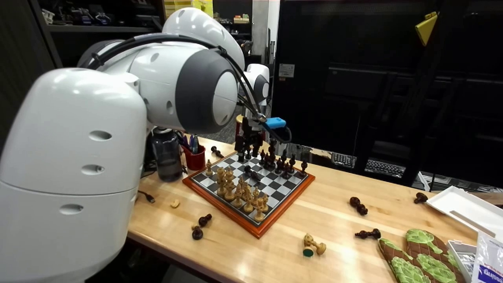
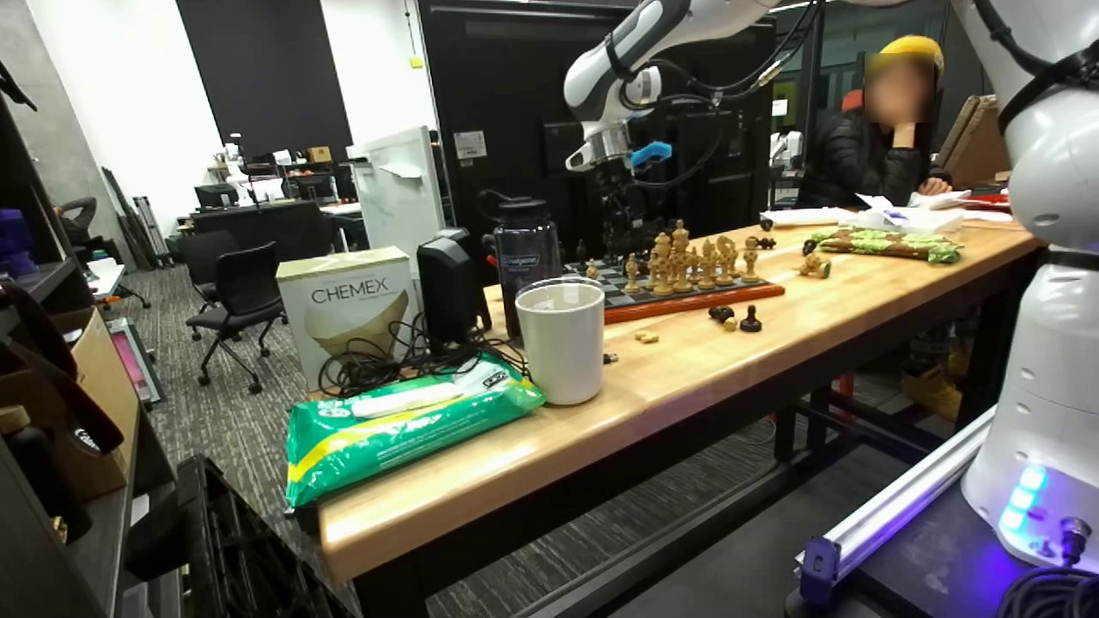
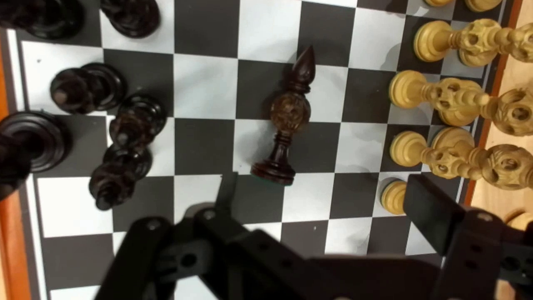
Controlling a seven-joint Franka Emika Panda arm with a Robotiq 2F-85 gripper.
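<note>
While only an exterior view shows keyboards, the empty gripper gapes near chessmen

I record "CHEMEX" in capitals on the white-and-tan cardboard box, left, in an exterior view. Lettering on the clear plastic bag, near right, I read only as "ssing"; that on the dark translucent bottle reads "nalgene".

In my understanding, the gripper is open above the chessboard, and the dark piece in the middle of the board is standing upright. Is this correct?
Not entirely: the dark piece in the middle of the chessboard is lying on its side, as the wrist view shows. The gripper is indeed open above the chessboard.
</note>
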